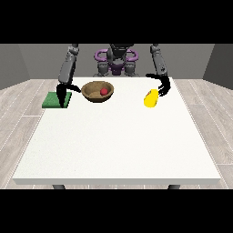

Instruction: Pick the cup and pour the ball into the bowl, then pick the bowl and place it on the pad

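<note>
Grey walls and pale plank flooring frame a large white table (113,145), behind whose far edge the robot is seen with both arms reaching forward. Near the far left corner, a green pad (52,101) lies flat at the table's left edge, partly covered by the hand at the view's left (61,93), whose fingers are shown pointing downward over the pad, straight rather than curled round anything. Just beside the pad, toward the middle of the far edge, a brown bowl (92,92) is set upright on the table, apart from the pad, and a red ball (103,91) is seen resting inside it. Toward the far right corner, a yellow cup (151,98) is tipped on its side. The hand at the view's right (164,86) is held just behind and above the cup, fingers relaxed and spread; whether the cup is touched cannot be told. Bowl and cup are well apart.
</note>
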`<action>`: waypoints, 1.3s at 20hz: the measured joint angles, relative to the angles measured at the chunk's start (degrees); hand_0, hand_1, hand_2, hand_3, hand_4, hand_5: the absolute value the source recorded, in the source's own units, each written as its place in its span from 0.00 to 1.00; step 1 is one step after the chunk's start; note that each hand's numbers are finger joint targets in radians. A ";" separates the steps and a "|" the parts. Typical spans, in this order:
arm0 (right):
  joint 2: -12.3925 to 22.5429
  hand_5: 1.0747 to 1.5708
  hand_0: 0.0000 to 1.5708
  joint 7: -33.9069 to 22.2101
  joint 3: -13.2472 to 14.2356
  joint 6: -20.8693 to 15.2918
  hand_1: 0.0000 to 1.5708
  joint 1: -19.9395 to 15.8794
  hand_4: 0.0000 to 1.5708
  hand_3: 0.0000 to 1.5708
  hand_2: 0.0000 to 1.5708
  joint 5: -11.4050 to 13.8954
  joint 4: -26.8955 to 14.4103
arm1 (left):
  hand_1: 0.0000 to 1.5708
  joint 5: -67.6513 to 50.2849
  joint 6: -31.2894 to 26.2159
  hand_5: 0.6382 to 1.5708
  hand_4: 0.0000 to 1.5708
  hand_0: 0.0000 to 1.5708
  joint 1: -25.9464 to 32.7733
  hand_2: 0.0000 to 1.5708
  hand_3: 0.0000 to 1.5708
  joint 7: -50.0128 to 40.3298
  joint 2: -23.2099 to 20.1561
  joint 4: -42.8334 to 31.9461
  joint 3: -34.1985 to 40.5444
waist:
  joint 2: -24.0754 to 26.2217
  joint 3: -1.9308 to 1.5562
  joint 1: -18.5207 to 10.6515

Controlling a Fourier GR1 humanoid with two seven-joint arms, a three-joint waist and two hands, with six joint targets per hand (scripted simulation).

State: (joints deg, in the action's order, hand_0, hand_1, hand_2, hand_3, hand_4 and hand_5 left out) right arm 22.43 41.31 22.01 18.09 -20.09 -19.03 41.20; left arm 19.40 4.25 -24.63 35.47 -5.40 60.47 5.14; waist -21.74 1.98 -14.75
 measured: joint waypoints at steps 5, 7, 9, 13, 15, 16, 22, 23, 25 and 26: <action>-1.87 0.99 0.00 -3.17 -0.50 -4.19 0.00 -1.97 0.00 0.00 0.00 0.33 0.97 | 0.00 -2.45 -2.48 0.04 0.00 0.00 -1.65 0.00 0.00 0.33 -0.16 -2.50 1.32 | 1.00 -0.29 1.21; -2.66 1.00 0.00 -3.87 -0.51 -4.55 0.00 -2.84 0.00 0.00 0.00 -0.04 0.61 | 0.00 -2.88 -2.89 0.06 0.00 0.00 -1.73 0.00 0.00 0.30 -0.32 -2.89 1.62 | 1.49 -0.29 1.79; -3.24 1.00 0.00 -5.34 -0.55 -4.43 0.00 -3.95 0.00 0.00 0.00 -0.68 -0.04 | 0.00 -3.28 -2.88 0.05 0.00 0.00 -1.52 0.00 0.00 0.35 -0.26 -3.42 2.01 | 2.28 -0.54 2.65; -7.46 1.00 0.00 -12.48 -3.72 -5.40 0.00 -2.95 0.00 0.00 0.00 -0.84 2.11 | 0.00 -4.46 -3.31 0.03 0.00 0.00 1.20 0.00 0.00 0.10 -1.73 -8.31 4.38 | 9.95 -1.35 6.30; -8.71 1.00 0.00 -16.19 -5.22 -6.38 0.00 -2.88 0.00 0.00 0.00 -0.74 3.65 | 0.00 -5.24 -3.73 0.05 0.00 0.00 2.63 0.00 0.00 0.03 -2.68 -10.60 5.59 | 13.18 -1.58 8.46; -10.01 1.00 0.00 -17.58 -6.32 -7.20 0.00 -2.65 0.00 0.00 0.00 -0.38 4.35 | 0.00 -5.59 -3.49 0.06 0.00 0.00 3.08 0.00 0.00 -0.09 -2.70 -11.48 6.06 | 14.55 -1.65 9.49; -14.78 1.00 0.00 -16.60 -8.77 -8.49 0.00 -0.90 0.00 0.00 0.00 0.77 1.45 | 0.00 -6.48 -4.22 0.05 0.00 0.00 4.31 0.00 0.00 -0.30 -3.68 -10.97 6.03 | 15.66 -1.91 10.50; -15.28 1.00 0.00 -16.06 -8.65 -9.02 0.00 -1.50 0.00 0.00 0.00 0.78 0.36 | 0.00 -6.63 -4.43 0.06 0.00 0.00 4.17 0.00 0.00 -0.59 -3.84 -10.40 5.92 | 15.28 -1.95 10.05; -16.46 1.00 0.00 -15.98 -8.73 -10.27 0.00 -2.59 0.00 0.00 0.00 0.88 -1.59 | 0.00 -6.47 -4.54 0.06 0.00 0.00 4.47 0.00 0.00 -1.84 -3.20 -9.05 4.92 | 15.56 -1.98 9.35; -16.35 1.00 0.00 -15.32 -8.23 -10.28 0.00 -3.26 0.00 0.00 0.00 0.61 -3.01 | 0.00 -6.52 -4.83 0.07 0.00 0.00 4.53 0.00 0.00 -2.12 -3.14 -7.97 4.48 | 15.14 -1.99 8.81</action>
State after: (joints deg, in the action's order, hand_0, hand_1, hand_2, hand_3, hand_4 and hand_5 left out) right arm 6.08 25.99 13.79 7.80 -23.35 -18.42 38.19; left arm 12.88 -0.58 -20.10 33.34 -8.54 52.50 9.62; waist -6.60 -0.01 -5.94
